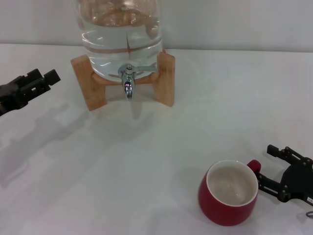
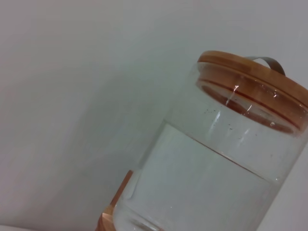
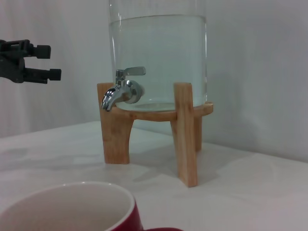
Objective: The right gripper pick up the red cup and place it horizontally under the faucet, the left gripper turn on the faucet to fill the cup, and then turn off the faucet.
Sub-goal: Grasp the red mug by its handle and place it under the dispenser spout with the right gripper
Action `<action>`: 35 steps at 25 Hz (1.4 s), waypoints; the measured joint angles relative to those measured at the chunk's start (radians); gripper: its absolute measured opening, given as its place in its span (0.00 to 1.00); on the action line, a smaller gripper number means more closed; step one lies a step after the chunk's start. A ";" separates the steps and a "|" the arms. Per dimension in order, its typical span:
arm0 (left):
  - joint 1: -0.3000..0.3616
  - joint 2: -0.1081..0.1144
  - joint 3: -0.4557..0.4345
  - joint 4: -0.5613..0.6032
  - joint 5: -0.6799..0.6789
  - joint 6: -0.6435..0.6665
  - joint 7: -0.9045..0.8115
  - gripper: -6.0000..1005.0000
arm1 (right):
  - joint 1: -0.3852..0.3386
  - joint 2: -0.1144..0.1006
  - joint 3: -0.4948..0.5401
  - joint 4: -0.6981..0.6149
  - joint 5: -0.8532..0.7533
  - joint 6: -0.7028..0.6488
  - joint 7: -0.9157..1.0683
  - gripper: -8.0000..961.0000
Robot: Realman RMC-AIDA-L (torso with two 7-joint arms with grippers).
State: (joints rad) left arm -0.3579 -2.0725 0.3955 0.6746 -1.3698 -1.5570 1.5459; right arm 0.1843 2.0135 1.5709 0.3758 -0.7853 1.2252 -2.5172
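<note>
Red cup point(image 1: 228, 198) upright on worktop point(image 1: 146, 161), near right; right end effector point(image 1: 274, 166) spread apart at its handle. Left end effector point(image 1: 49, 77) apart, far left of faucet point(image 1: 128, 84).

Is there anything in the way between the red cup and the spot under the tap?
No, nothing visible is. The red cup stands near the front on the right, with the right gripper open beside its handle. Only bare white table lies between it and the faucet. The left gripper waits off to the left.
</note>
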 joint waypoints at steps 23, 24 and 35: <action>0.001 -0.002 0.002 -0.002 0.000 0.000 -0.004 0.89 | 0.014 0.001 -0.057 -0.001 0.068 -0.034 0.012 0.80; 0.001 -0.002 0.002 -0.002 0.000 0.000 -0.004 0.89 | 0.014 0.001 -0.057 -0.001 0.070 -0.034 0.012 0.80; 0.002 -0.002 0.002 -0.001 0.000 0.000 -0.004 0.89 | 0.009 0.000 -0.068 -0.002 0.074 -0.004 -0.004 0.69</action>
State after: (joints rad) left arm -0.3559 -2.0740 0.3976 0.6732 -1.3698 -1.5570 1.5416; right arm 0.1932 2.0139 1.5026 0.3739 -0.7109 1.2213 -2.5213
